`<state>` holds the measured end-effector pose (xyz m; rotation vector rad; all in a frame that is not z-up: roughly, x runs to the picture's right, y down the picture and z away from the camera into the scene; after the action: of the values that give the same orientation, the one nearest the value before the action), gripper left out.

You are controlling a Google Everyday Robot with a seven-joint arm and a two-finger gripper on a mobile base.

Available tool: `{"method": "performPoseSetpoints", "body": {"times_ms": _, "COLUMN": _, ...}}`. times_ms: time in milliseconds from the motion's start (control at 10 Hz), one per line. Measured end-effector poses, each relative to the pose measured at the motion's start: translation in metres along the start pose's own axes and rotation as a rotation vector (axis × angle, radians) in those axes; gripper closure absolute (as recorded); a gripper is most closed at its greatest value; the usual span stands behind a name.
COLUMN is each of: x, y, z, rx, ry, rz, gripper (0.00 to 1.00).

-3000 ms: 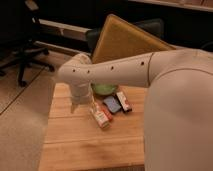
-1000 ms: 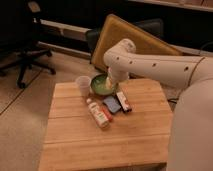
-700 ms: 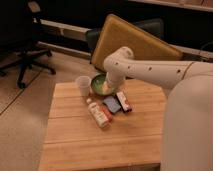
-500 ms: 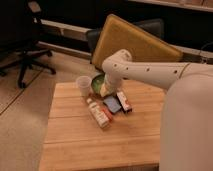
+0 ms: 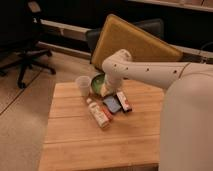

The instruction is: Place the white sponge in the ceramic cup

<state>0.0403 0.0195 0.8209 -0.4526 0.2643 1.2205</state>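
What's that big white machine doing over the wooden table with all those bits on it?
A robot's white arm reaches over the wooden table, with its pincer low beside the round green bowl. Just in front of the pincer, the small flat bluish-grey sponge lies on the table between a pale bottle with an orange-red label and a red-and-black rectangular box. The small pale ceramic cup stands left of the bowl. The sponge is not yet in it.

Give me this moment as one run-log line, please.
gripper: low, beside green bowl | white sponge: on table, by bottle | ceramic cup: upright, beside bowl | task: not done
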Motion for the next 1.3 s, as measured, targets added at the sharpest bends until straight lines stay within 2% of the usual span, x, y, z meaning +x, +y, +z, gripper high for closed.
{"method": "performPoseSetpoints", "body": {"times_ms": 200, "x": -0.002, "y": 0.010, "z": 0.031, "rx": 0.013, "ry": 0.041, "rz": -0.067, "gripper": 0.35}}
{"method": "performPoseSetpoints", "body": {"times_ms": 500, "x": -0.004, "y": 0.012, "z": 0.071, "rx": 0.022, "ry": 0.077, "rz": -0.119, "gripper": 0.35}}
{"method": "performPoseSetpoints", "body": {"times_ms": 700, "x": 0.000, "y": 0.005, "z": 0.095, "rx": 0.020, "ry": 0.111, "rz": -0.117, "gripper": 0.35}}
{"method": "performPoseSetpoints", "body": {"times_ms": 1300, "x": 0.008, "y": 0.003, "z": 0.133, "rx": -0.025, "ry": 0.176, "rz": -0.082, "gripper": 0.35}}
